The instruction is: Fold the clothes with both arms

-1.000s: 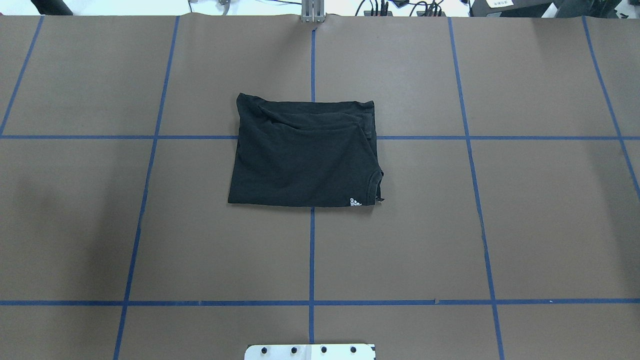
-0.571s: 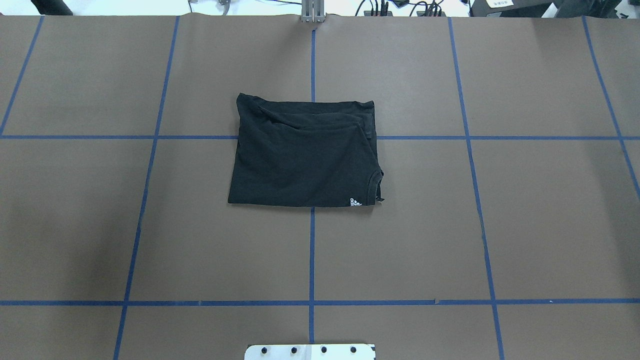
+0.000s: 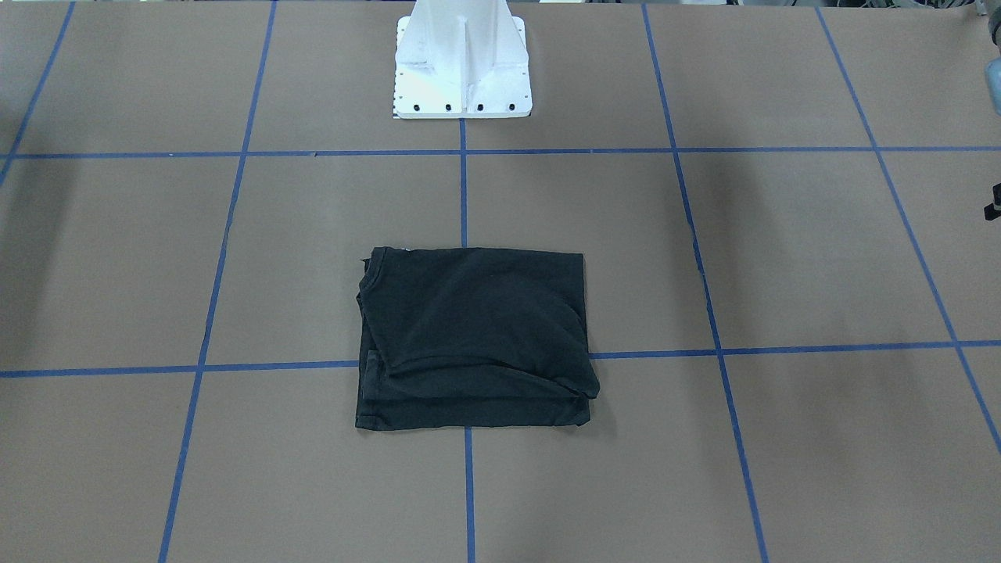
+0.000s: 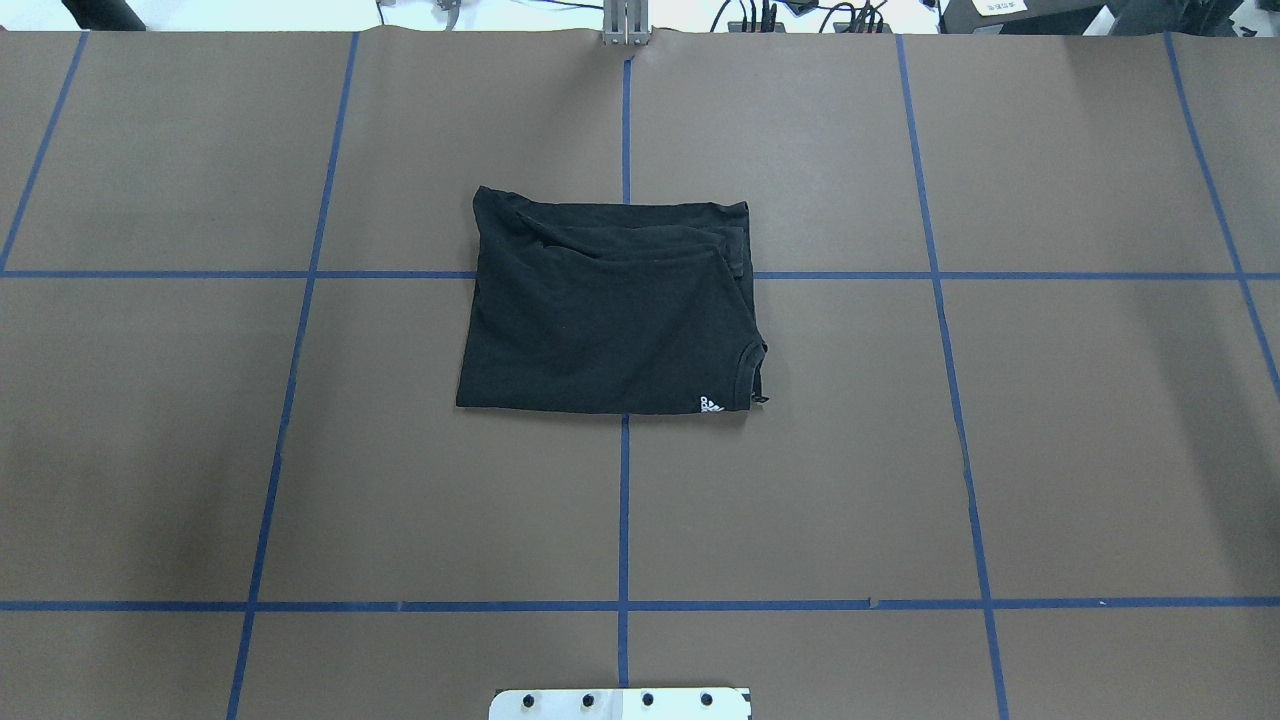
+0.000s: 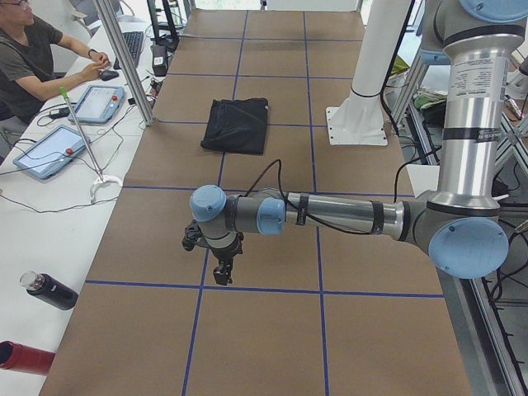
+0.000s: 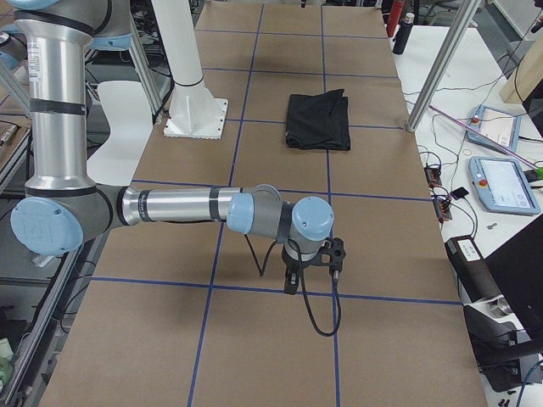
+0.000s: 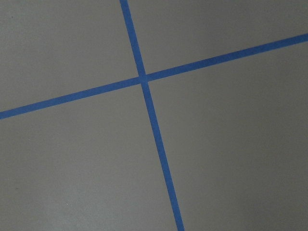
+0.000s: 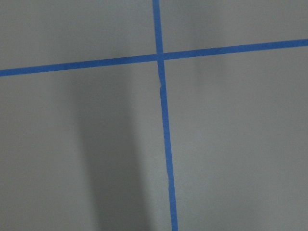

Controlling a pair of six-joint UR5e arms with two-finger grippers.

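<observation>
Judging by the compact black T-shirt [image 4: 605, 310], seems the last step; left gripper [image 5: 221, 274] and right gripper [image 6: 295, 275] well apart from it, both open; calls next for tidying at most.

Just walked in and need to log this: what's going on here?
The T-shirt lies folded in a rectangle on the table, with nothing touching it. The left gripper and right gripper hang over the table's two ends, far from the shirt. Both are open.
</observation>
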